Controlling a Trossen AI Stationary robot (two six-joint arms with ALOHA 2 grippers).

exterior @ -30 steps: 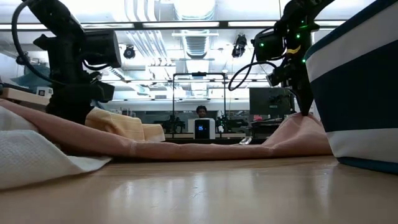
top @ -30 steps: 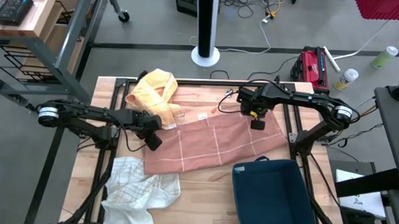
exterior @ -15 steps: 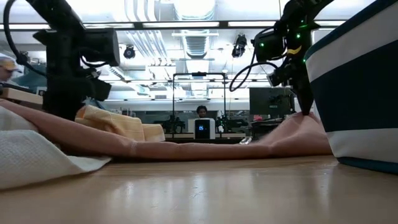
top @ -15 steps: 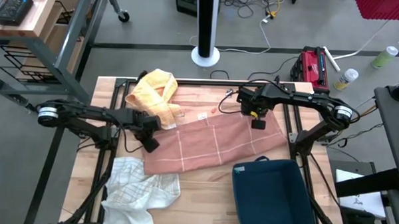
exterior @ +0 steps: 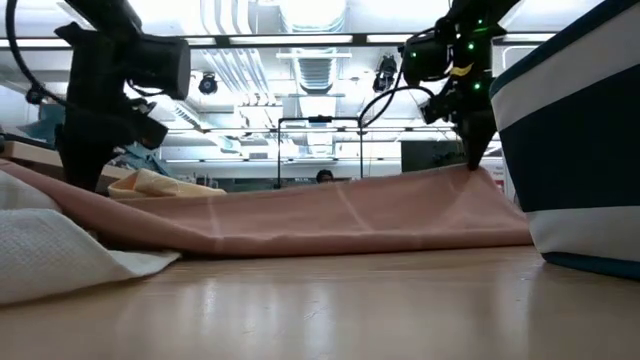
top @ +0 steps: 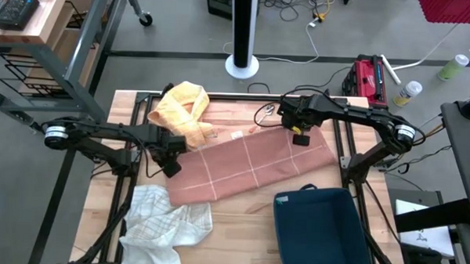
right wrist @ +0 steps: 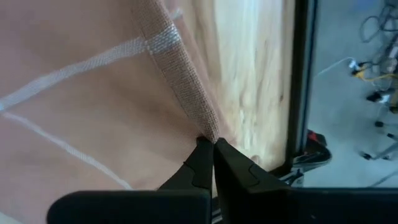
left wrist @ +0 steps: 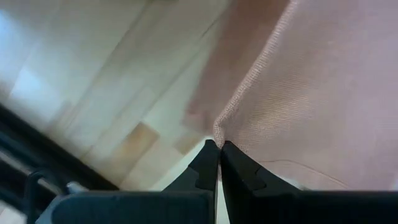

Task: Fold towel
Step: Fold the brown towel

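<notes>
With both arms pinching its far edge, the towel hangs taut between them, ready for the fold.

Towel: the pink towel point(top: 249, 168) lies across the middle of the wooden table point(top: 239, 226), its far edge lifted off the wood in the low view while the near part rests on the boards.

Left gripper: the left gripper point(top: 170, 163) is clenched on the towel's left corner, the hem pinched right at the fingertips point(left wrist: 208, 163).

Right gripper: the right gripper point(top: 301, 139) is clamped on the far right corner, again only by the very edge of the hem.

Neighbours: a yellow cloth point(top: 185, 108) touches the towel at the far left; a white cloth point(top: 165, 220) lies just beside its near left corner; a dark blue bin point(top: 322, 229) stands against its near right edge.

Risk: both grips look shallow, so uneven pulling could slip a corner free. Carrying the edge toward the near side may also snag the bin or drag the white cloth, skewing the fold.
</notes>
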